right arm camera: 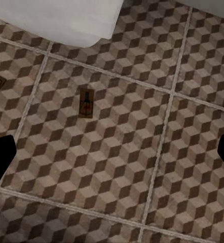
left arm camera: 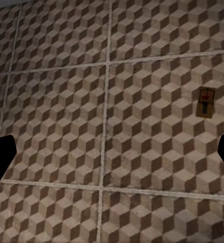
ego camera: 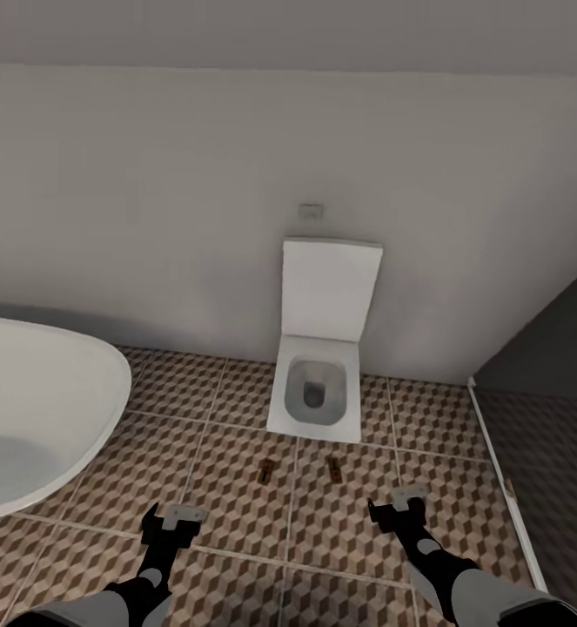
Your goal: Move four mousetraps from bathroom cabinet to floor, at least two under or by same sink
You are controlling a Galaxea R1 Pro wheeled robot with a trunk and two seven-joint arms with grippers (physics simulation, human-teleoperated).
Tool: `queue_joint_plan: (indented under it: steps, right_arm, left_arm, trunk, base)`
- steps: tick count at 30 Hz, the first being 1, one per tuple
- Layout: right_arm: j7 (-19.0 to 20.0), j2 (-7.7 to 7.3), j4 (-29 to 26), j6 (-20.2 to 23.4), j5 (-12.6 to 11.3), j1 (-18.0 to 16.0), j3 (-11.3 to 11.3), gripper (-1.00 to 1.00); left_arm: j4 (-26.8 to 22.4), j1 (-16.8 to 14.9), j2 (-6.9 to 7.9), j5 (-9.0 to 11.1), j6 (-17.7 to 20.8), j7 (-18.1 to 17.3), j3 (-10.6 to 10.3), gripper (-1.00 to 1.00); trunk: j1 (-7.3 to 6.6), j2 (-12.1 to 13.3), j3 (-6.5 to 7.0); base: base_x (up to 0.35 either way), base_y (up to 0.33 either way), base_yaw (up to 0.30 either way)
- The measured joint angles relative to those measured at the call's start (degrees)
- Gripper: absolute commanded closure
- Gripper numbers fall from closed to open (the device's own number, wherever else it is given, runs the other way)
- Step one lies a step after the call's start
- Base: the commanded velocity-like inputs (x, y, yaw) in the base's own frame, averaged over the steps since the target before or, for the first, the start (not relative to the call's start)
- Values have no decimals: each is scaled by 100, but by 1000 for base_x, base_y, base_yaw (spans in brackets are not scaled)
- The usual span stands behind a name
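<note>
Two small brown wooden mousetraps lay on the cube-patterned tiled floor at lower centre, before the square white toilet; with your left gripper and right gripper spread empty, you did best to leave these two lying and turn away to fetch the remaining mousetraps.

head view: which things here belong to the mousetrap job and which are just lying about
Part of the job:
- left mousetrap, lying on the tiles in front of the toilet
- right mousetrap, beside it on the next tile
- bathroom floor, cube-pattern tiles
- left claw and right claw, both open and empty

Just there:
- toilet
- bathtub
- flush plate on the wall
</note>
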Motion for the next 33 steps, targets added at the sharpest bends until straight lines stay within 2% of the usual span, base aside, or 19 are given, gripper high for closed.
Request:
queue_joint_plan:
  steps: [20, 33]
  right_arm:
    - [-2, 0, -1, 0, 0, 3, 0, -100]
    - [-18, 0, 0, 8, 0, 3, -4, -100]
  left_arm:
    - [0, 0, -31, 0, 7, 0, -1, -100]
    - [0, 0, -35, 0, 9, 0, 0, -100]
  trunk:
    - [0, 0, 153]
    - [0, 0, 255]
  base:
    - [0, 0, -196]
    - [0, 0, -138]
